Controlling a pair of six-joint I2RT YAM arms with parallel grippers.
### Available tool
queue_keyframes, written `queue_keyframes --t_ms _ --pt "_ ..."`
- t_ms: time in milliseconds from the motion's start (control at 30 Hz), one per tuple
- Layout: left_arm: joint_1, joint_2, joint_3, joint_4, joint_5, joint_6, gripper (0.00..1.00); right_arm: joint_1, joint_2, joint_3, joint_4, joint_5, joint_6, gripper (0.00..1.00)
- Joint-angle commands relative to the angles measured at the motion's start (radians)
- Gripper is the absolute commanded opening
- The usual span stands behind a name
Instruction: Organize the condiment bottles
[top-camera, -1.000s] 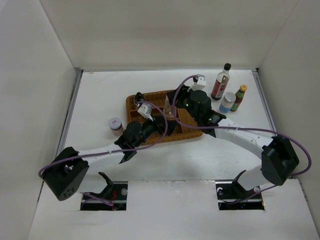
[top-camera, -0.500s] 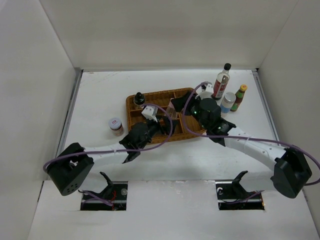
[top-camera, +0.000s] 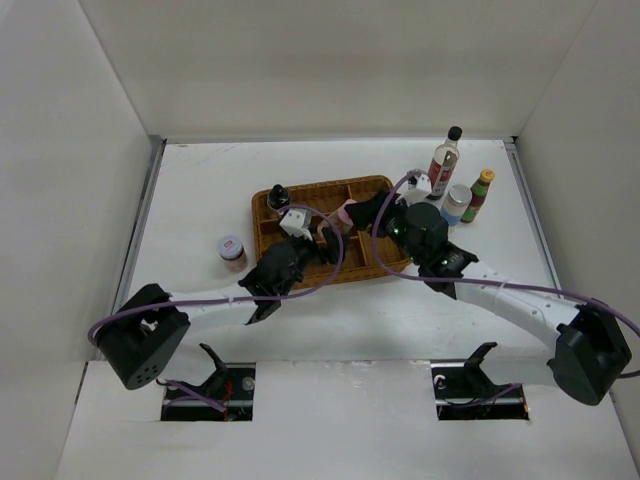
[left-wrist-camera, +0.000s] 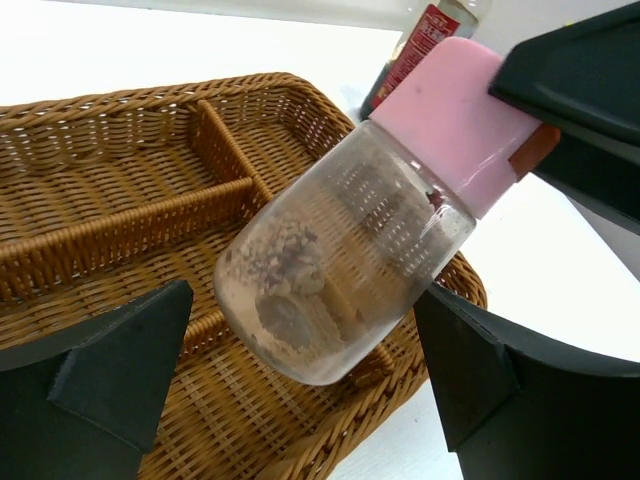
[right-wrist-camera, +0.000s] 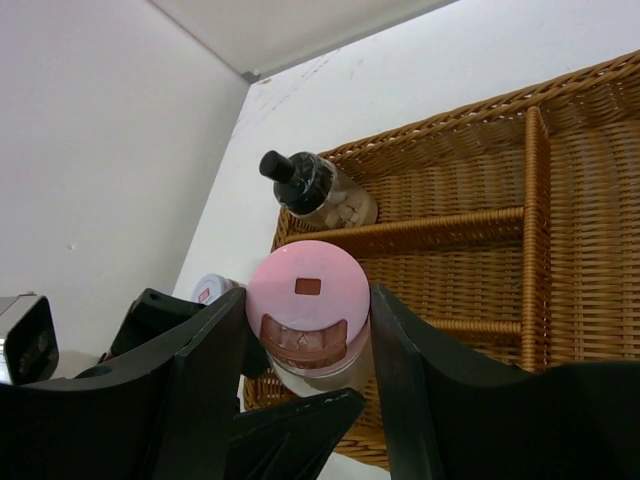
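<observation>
My right gripper is shut on the pink cap of the pink-capped bottle, holding it tilted above the brown wicker tray. Its clear body holds brownish powder. My left gripper is open, with a finger on each side of the bottle's base and a gap on the left. The squat black-capped bottle stands in the tray's back left compartment. The short pink-lidded jar sits on the table left of the tray. At the back right stand the tall red-labelled bottle, the white-and-blue one and the green-and-yellow-capped one.
White walls close the table in on the left, back and right. The tray's dividers run under the held bottle. Both arms cross over the tray's near half.
The right wrist has swung toward the near right, tipping the pink-capped bottle over the tray. The left gripper has shifted slightly around the bottle's base, its jaws narrowing a little.
</observation>
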Motion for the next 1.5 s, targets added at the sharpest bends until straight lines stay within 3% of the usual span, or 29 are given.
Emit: queue_keyframes --t_ms 0,133,400,600,867,1200,1467 --pt "0.013 -0.016 0.041 0.033 -0.036 0.005 0.95 -0.013 -0.013 0.013 0.051 -0.02 0.011 0.34" --pt "0.015 -0.048 0.02 0.036 -0.037 0.004 1.0 -0.032 0.081 0.077 0.056 -0.023 -0.009 0.34" --pt "0.047 -0.142 -0.04 0.026 -0.059 -0.011 1.0 -0.088 0.241 0.203 0.07 -0.021 -0.037 0.33" --pt "0.085 -0.28 -0.121 -0.055 -0.146 -0.067 1.0 -0.117 0.417 0.344 0.093 0.003 -0.089 0.33" --pt "0.139 -0.428 -0.189 -0.171 -0.142 -0.14 1.0 -0.123 0.606 0.516 0.105 0.108 -0.187 0.33" --pt "0.16 -0.53 -0.198 -0.318 -0.165 -0.159 1.0 -0.097 0.685 0.553 0.108 0.253 -0.413 0.35" --pt "0.216 -0.571 -0.174 -0.499 -0.247 -0.196 1.0 -0.045 0.728 0.516 0.091 0.249 -0.437 0.42"
